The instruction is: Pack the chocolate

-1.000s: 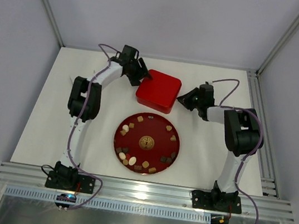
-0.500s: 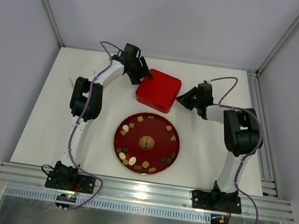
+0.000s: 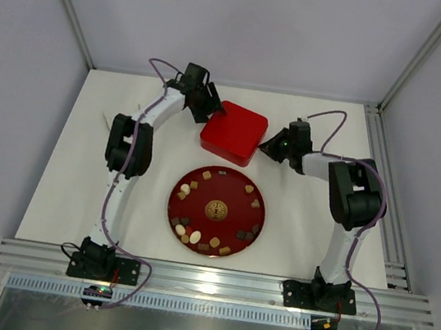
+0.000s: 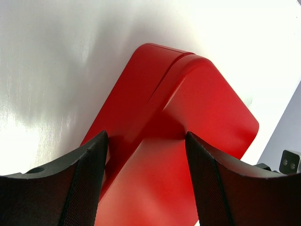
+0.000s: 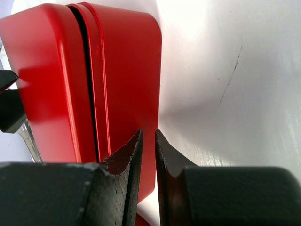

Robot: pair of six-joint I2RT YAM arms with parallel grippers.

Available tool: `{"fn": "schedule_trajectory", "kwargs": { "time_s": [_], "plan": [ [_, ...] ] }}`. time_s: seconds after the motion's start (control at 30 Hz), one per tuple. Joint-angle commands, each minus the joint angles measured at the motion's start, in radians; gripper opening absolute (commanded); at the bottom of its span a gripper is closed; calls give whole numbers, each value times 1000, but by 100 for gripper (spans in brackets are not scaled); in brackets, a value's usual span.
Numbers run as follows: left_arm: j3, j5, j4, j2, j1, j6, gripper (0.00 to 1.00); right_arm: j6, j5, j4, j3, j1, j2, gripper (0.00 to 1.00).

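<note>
The chocolate (image 3: 186, 230), small brown, tan and cream pieces, lies around the rim of the round red plate (image 3: 233, 193). Behind the plate stands a square red box (image 3: 234, 132) with its lid on. My left gripper (image 3: 212, 112) is at the box's far left corner. In the left wrist view its jaws stand wide and the box (image 4: 202, 108) fills the gap between them, but the left gripper (image 4: 146, 136) is not yet shut on the box. My right gripper (image 3: 265, 147) is shut and empty. Its tips (image 5: 148, 134) point at the right side of the box (image 5: 127, 70).
A gold emblem (image 3: 215, 209) marks the middle of the plate. The white table (image 3: 80, 161) is walled in by metal rails at the right and near edges. Both arm bases stand at the near edge.
Both grippers have hardly moved. The box, plate and chocolate have stayed in place.
</note>
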Motion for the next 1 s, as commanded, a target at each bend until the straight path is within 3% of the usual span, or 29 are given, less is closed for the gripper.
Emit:
{"fn": "schedule_trajectory", "kwargs": {
  "time_s": [0.0,0.97],
  "plan": [
    [49,79,-39,12,-69,-15,64,-9,-48,55,59,53,2,20],
    [148,45,-134,64,-109,50,64,-38,-61,1,117,70,25,20]
  ]
}}
